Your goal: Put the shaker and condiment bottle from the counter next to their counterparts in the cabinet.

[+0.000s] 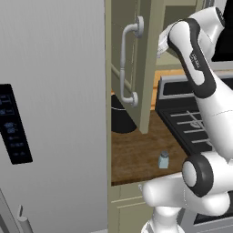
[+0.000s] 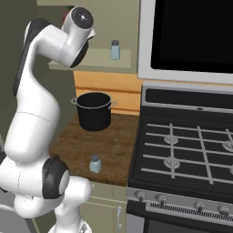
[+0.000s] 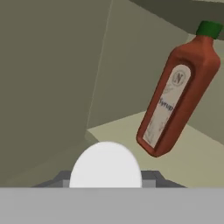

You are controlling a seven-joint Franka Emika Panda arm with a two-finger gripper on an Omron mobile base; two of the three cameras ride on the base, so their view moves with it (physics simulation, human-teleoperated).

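Observation:
My gripper (image 3: 107, 180) is inside the cabinet (image 1: 146, 68), shut on the condiment bottle (image 3: 105, 165). Only the bottle's round whitish cap shows, low in the hand view between the fingers. Just beyond it on the pale shelf stands a red-brown bottle (image 3: 177, 89) with a green cap and white label. The shaker (image 1: 164, 160) (image 2: 95, 164), pale blue with a grey cap, stands upright near the front edge of the counter (image 1: 136, 154). A matching shaker (image 2: 115, 49) sits on the cabinet shelf (image 2: 102, 59), to the right of my raised hand.
The cabinet door hangs open with its curved bar handle (image 1: 128, 63) toward the fridge (image 1: 54, 113). A black pot (image 2: 94, 110) stands at the back of the counter. The stove (image 2: 182, 150) lies to the right, with a microwave (image 2: 186, 36) above it.

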